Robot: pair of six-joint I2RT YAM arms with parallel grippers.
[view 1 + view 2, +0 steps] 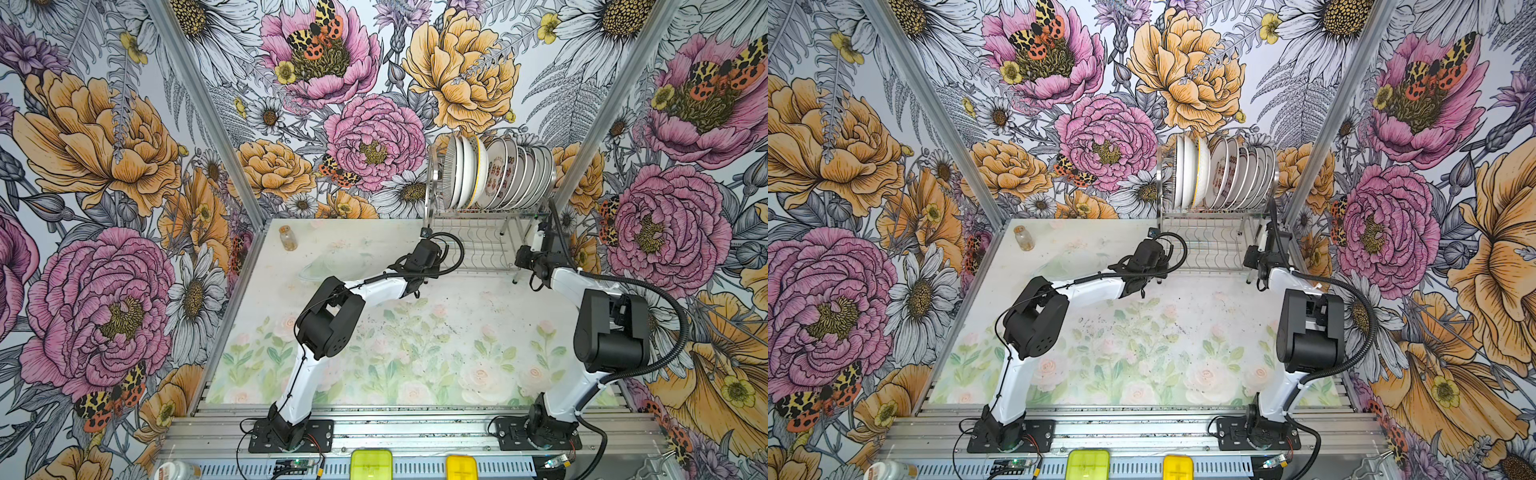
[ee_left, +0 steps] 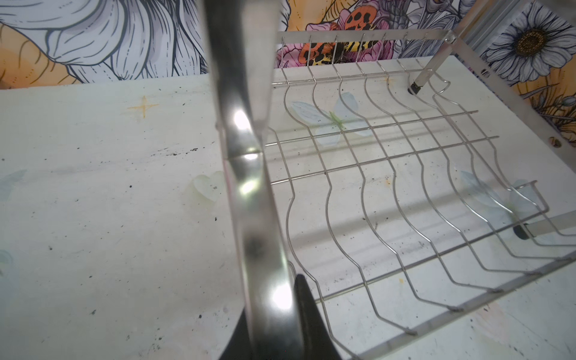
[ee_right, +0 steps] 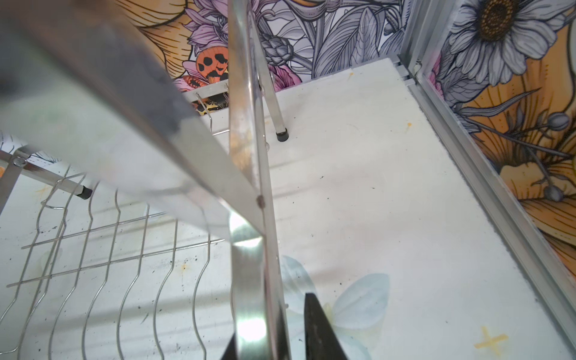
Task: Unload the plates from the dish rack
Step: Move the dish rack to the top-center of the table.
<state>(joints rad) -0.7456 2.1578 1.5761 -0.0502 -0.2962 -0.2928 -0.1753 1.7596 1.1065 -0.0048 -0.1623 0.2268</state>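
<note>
Several white plates [image 1: 490, 174] [image 1: 1221, 174] stand on edge in the upper tier of the steel dish rack [image 1: 478, 249] [image 1: 1208, 249] at the back right of the table. Its lower wire tier [image 2: 389, 187] holds nothing. My left gripper [image 1: 427, 236] [image 1: 1154, 235] [image 2: 274, 299] is at the rack's left end, shut on the flat steel end hoop [image 2: 249, 187]. My right gripper [image 1: 540, 233] [image 1: 1262, 236] [image 3: 274, 311] straddles the right end hoop [image 3: 246, 156]. A gap shows between that bar and one of its fingers [image 3: 314, 327].
A small glass jar [image 1: 287, 237] stands at the back left of the floral table mat. The aluminium corner post [image 1: 582, 166] and the papered wall are close beside the rack's right end. Two yellow boxes [image 1: 371, 463] sit on the front rail.
</note>
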